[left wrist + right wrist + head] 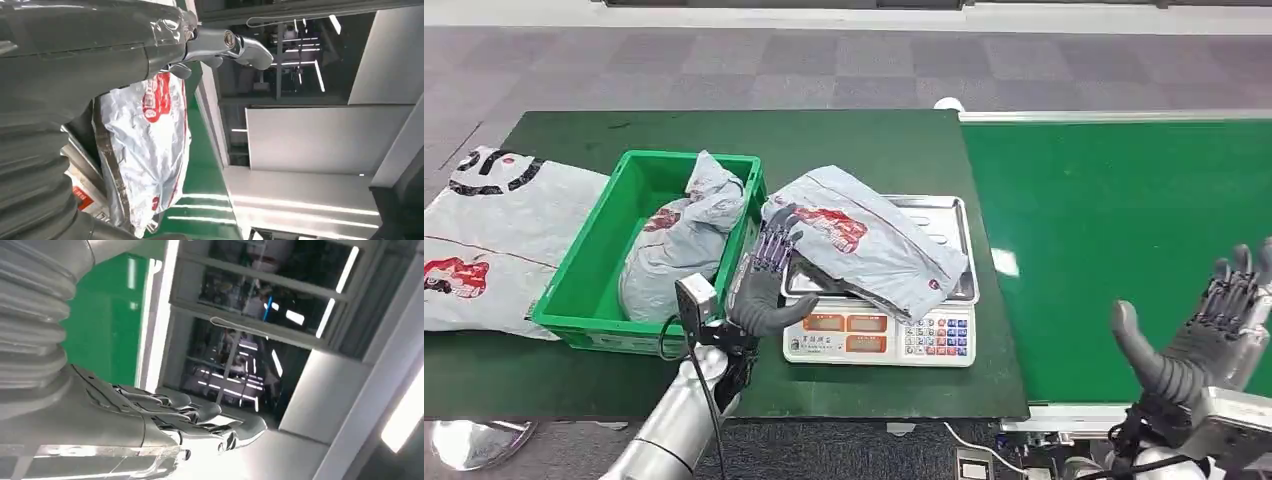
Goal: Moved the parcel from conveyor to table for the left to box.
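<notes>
Head view: grey crinkled plastic parcel [864, 235] lies on the scale [879, 335], draped over its steel tray (red print on top). Left hand [769, 285] stands at the scale's left edge, fingers apart and stretched, tips at the parcel's corner; contact hard to tell. Left wrist view adds the parcel's shiny wrinkled skin [145, 150] past the ribbed cover. Green crate [584, 300] left of the scale holds another bagged parcel [679, 245]. Right hand [1199, 340] hangs over the green conveyor [1104, 220], right of the scale, fingers spread, empty, partly cut off.
</notes>
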You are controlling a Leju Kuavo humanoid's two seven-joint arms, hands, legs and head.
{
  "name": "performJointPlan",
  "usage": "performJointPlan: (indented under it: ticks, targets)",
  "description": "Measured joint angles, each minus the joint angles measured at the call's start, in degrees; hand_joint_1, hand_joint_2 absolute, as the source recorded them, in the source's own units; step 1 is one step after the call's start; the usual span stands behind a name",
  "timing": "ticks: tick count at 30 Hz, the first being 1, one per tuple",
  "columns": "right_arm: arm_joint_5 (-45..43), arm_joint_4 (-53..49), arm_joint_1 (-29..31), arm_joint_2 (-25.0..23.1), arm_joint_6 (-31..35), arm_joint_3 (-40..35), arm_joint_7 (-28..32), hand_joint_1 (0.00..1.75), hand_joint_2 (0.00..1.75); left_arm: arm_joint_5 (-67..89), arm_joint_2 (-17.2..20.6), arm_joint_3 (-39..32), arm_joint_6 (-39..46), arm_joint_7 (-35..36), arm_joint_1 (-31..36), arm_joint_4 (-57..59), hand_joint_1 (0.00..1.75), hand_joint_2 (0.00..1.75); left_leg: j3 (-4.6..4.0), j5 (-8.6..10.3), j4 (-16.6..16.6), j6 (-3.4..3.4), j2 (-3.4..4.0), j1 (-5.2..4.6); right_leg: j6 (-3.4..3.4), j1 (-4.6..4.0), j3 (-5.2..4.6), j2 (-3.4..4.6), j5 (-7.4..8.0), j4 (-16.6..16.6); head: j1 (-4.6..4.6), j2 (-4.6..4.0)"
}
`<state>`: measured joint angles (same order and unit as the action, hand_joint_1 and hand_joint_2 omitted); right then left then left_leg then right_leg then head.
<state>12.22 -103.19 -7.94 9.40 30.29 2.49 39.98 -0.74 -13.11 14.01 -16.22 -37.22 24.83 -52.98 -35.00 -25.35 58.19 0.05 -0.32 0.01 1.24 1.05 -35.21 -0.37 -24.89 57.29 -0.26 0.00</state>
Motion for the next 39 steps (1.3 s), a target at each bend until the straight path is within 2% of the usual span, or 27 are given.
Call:
performJointPlan:
  ticks: [5,9,16,23,28,34,35,36,39]
  targets:
    - [-1.06,1.72,2.73,-1.87,-0.20,1.94,-0.39,0.00,1.75,0.28,0.59,0.00,1.89,0.00,-0.34,-1.95,0.00,1.75,0.02,0.01,0.00,-0.01,0.02,0.02,-0.01,-0.01,0.01,0.01,0.01,0.02,-0.02,0.00]
    - [-0.42,9.78,5.47,-5.02,-2.41,2.73,-0.13,0.00,1.75,2.99,0.96,0.24,5.87,0.00,0.14,-5.01,0.00,1.75,0.04,0.06,0.00,-0.05,0.01,0.03,-0.01,-0.02,0.00,0.01,0.01,0.02,-0.02,0.00]
    - [2.71,23.31,9.53,-9.96,-1.16,-0.70,0.00,0.00,1.75,3.81,-0.94,8.66,6.18,0.00,7.17,-1.11,0.00,1.75,0.05,0.12,0.01,0.00,-0.07,0.02,-0.02,-0.02,0.03,-0.08,0.06,0.04,-0.04,0.00]
    - [-0.48,32.96,13.16,-10.29,1.55,-2.47,0.02,0.00,1.75,10.16,-5.88,16.65,12.50,0.59,16.67,14.10,0.00,1.75,0.00,0.12,0.01,0.02,-0.10,-0.06,0.01,0.07,0.03,-0.11,0.08,0.02,-0.02,0.00]
    - [-0.68,36.02,14.08,-10.29,1.66,-2.91,0.00,0.00,1.75,10.19,-7.23,18.88,12.94,0.61,19.26,19.60,0.00,1.75,0.01,0.11,0.01,0.02,-0.07,-0.05,0.00,0.05,0.00,-0.05,0.07,0.03,-0.02,0.00]
    - [-0.74,36.61,14.26,-10.29,1.77,-2.93,0.02,0.00,1.75,9.87,-7.43,19.28,13.09,1.01,19.64,20.60,0.00,1.75,0.00,0.11,0.00,0.01,-0.08,-0.03,0.00,0.03,0.00,-0.07,0.06,0.04,-0.02,0.00]
    - [-2.28,38.32,15.21,-10.29,5.73,-4.40,0.02,0.00,1.75,-0.73,-7.80,24.90,20.29,18.42,20.79,23.17,0.00,1.75,0.00,0.11,-0.01,0.01,-0.05,-0.02,-0.01,0.03,-0.02,-0.04,0.06,0.04,-0.02,0.00]
    - [-2.58,38.84,15.50,-10.27,6.30,-5.07,0.04,0.00,1.75,-2.01,-7.80,28.05,21.88,20.55,21.08,24.02,0.00,1.75,-0.01,0.11,0.00,0.01,-0.06,-0.02,0.00,0.03,-0.02,-0.06,0.06,0.04,-0.02,0.00]
    - [-2.69,39.60,16.05,-10.27,6.64,-5.95,0.04,0.00,1.75,-2.64,-7.83,31.57,22.04,22.17,21.56,24.96,0.00,1.75,-0.01,0.12,0.00,0.02,-0.07,-0.03,0.00,0.04,-0.01,-0.07,0.07,0.04,-0.02,0.00]
